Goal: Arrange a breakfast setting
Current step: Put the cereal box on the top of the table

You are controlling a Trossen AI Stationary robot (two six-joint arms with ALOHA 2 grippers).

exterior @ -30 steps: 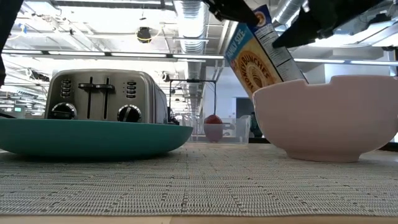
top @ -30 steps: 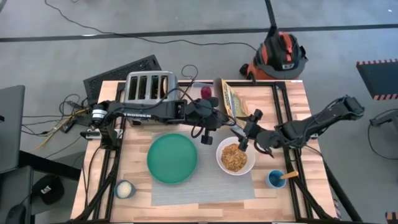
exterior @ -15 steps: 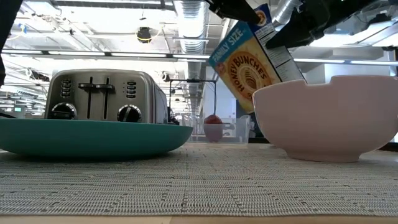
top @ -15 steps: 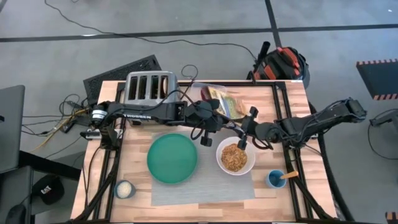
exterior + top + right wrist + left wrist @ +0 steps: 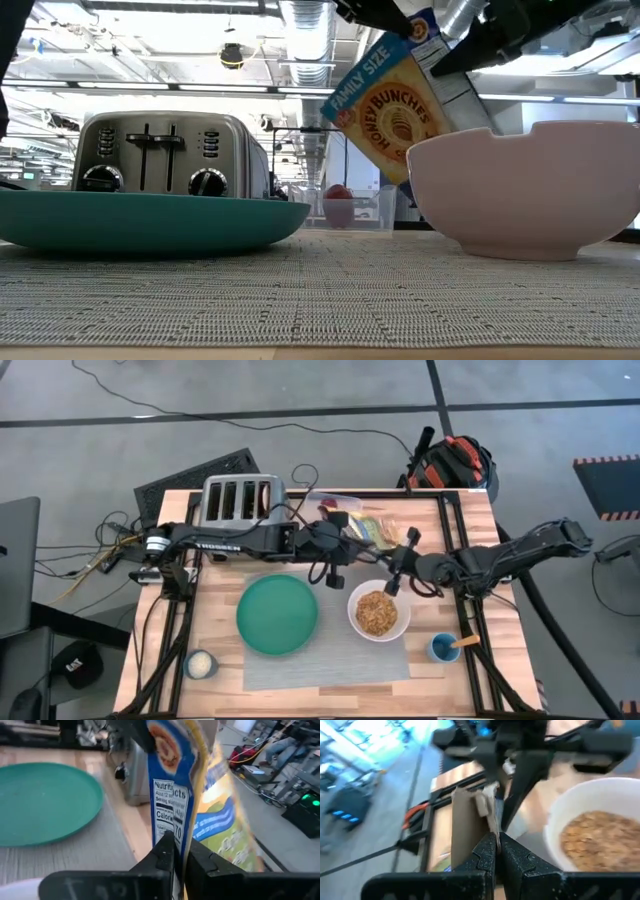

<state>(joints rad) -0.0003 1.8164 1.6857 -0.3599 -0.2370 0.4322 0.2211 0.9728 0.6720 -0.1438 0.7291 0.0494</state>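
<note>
Both grippers, left (image 5: 496, 851) and right (image 5: 179, 851), pinch a tilted cereal box (image 5: 392, 100) just behind the white bowl (image 5: 379, 612). Only high view and left wrist view show cereal in bowl; low view reads box front.

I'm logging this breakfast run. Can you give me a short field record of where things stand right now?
box: cereal box tilted in the air behind the bowl
left tool: shut on the box's top flap
right tool: shut on the box's side edge
bowl: white, on the placemat, cereal inside
plate: teal, bare, left of the bowl
toaster: at the far edge
</note>
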